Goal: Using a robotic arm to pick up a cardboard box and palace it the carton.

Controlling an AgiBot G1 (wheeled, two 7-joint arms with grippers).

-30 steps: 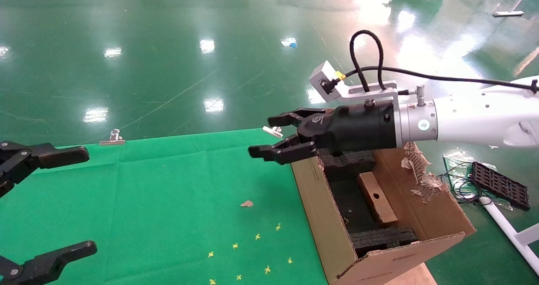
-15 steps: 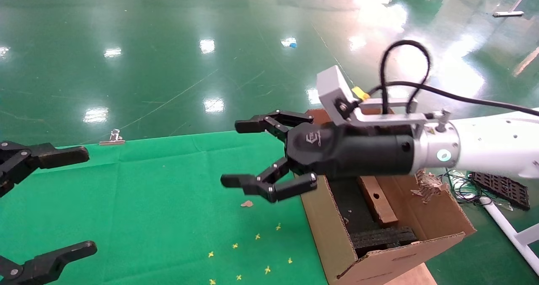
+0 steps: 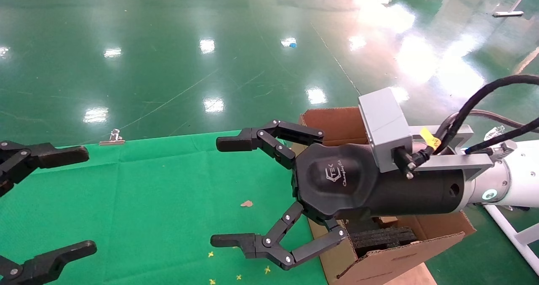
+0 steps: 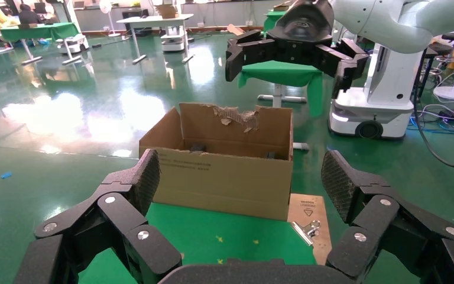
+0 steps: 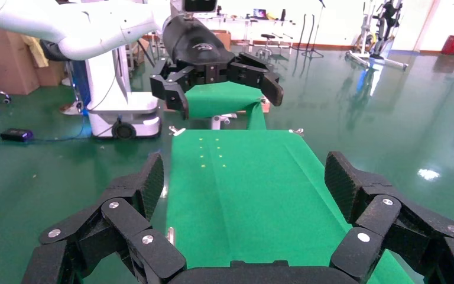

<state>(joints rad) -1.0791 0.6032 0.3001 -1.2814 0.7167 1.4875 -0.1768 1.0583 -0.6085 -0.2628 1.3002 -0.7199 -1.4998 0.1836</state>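
Hovering beside the carton (image 3: 400,257), the right tool (image 3: 236,192) gapes wide, holding nothing; left tool (image 3: 63,201) likewise.

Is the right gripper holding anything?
No: in the head view the right gripper is wide open with nothing between its fingers, hanging over the green cloth beside the carton.

White robotic arm (image 3: 520,179), black cable, grey camera block, black logo-marked housing.
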